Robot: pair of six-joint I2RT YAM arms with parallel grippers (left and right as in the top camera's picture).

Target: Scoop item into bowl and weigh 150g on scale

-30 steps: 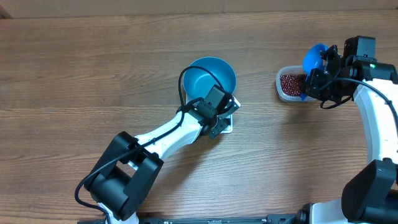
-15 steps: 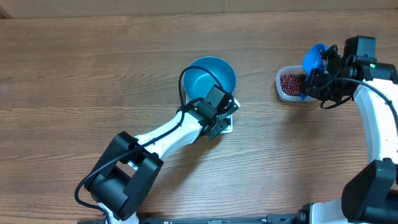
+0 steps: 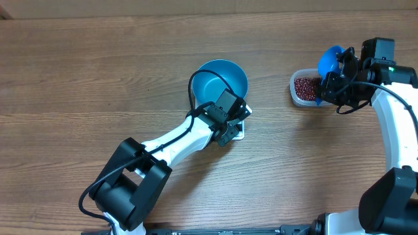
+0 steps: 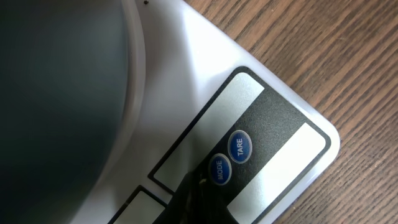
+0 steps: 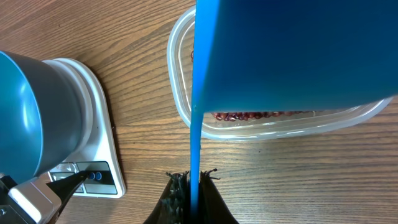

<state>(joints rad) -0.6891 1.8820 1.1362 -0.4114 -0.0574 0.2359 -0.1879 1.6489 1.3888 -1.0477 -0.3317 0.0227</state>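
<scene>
The blue bowl stands on the white scale. My left gripper is shut and empty; in the left wrist view its dark tip rests at the scale's MODE button, beside TARE. The bowl's underside fills that view's left. My right gripper is shut on the handle of a blue scoop, held just above the clear tub of red-brown beans, the item. The scoop hides most of the beans from the right wrist.
Bare wooden tabletop stretches left of the bowl and between the scale and the tub. In the right wrist view, the bowl, the scale and the left gripper's tip sit at the left.
</scene>
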